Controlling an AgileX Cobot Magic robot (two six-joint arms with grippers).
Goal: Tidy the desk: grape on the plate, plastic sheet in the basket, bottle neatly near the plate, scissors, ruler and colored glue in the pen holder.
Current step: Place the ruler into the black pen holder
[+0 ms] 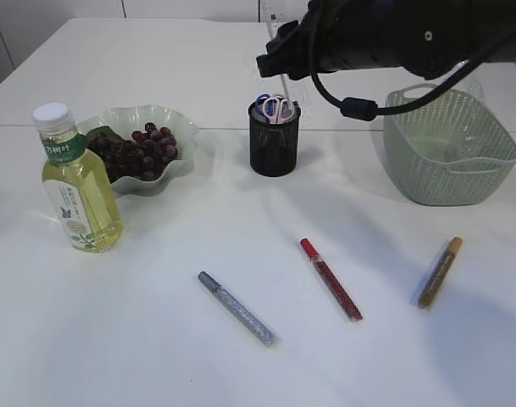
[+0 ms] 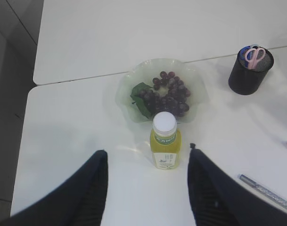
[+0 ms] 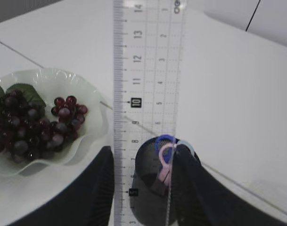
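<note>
Right gripper pinches the clear plastic ruler upright. Below it stands the black mesh pen holder, with the scalloped green plate at 9 o'clock.

The clear ruler carries scale numbers, with 8 through 14 readable along its left edge, while print on the bottle label is too small to read.

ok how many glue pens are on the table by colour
silver glue pen: 1
red glue pen: 1
gold glue pen: 1
total: 3, all lying flat on the table, none in the pen holder
</note>
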